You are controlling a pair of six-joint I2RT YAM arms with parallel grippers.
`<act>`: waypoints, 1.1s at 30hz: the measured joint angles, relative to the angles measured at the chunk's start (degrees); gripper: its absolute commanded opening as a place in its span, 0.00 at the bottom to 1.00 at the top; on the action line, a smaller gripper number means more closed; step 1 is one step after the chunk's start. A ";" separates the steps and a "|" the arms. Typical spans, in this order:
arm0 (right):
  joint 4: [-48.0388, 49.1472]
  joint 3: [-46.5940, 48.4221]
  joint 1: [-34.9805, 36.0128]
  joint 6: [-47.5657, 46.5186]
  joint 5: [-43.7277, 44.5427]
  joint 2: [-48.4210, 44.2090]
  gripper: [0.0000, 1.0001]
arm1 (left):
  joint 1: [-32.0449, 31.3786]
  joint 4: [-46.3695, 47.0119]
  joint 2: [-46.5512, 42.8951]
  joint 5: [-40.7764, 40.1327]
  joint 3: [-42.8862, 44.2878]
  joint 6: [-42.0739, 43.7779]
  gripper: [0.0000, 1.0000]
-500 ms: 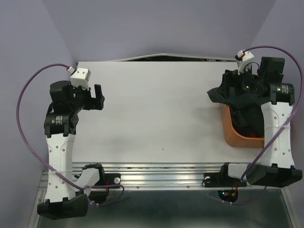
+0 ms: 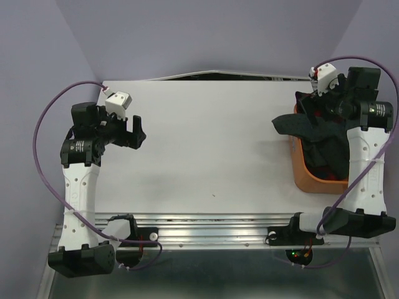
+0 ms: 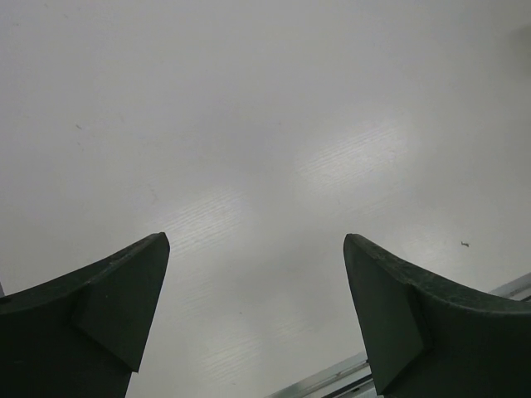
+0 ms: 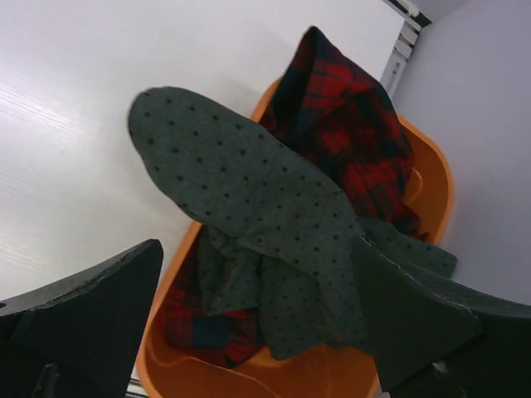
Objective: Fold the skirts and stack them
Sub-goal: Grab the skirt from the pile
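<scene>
The dark grey dotted skirt (image 4: pixel 249 207) hangs over the rim of the orange basket (image 4: pixel 431 166) and juts out above the table (image 2: pixel 293 124). Under it, bunched inside the basket, lies the red-and-black plaid skirt (image 4: pixel 348 133). My right gripper (image 4: pixel 257 245) hovers open just above the grey skirt, over the basket (image 2: pixel 318 112), with nothing between its fingers. At the table's left side my left gripper (image 2: pixel 137 131) is open over bare white tabletop (image 3: pixel 255 240), far from both skirts.
The basket (image 2: pixel 302 177) stands at the table's right edge. An aluminium rail (image 2: pixel 212 227) runs along the near edge. Purple cables (image 2: pixel 43 118) loop beside each arm. Lilac walls close in the back and sides.
My left arm has swung a little to the right over the table. The right wrist has shifted slightly right above the basket. Both grippers stay open.
</scene>
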 measured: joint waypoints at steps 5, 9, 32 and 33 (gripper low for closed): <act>0.17 -0.61 -5.27 -8.96 4.09 5.20 1.00 | 0.00 -1.27 1.16 1.99 0.17 2.25 0.99; 0.17 -2.19 -11.72 -15.93 4.46 9.99 1.00 | 0.00 -1.55 1.22 2.67 0.17 3.34 0.99; 9.77 -20.83 -15.69 -28.74 3.06 15.28 0.04 | 0.00 -2.32 5.79 5.16 1.03 4.35 0.99; 10.49 -20.46 -15.69 -28.13 3.28 15.28 0.01 | 0.00 -2.32 5.77 5.16 1.03 4.33 0.99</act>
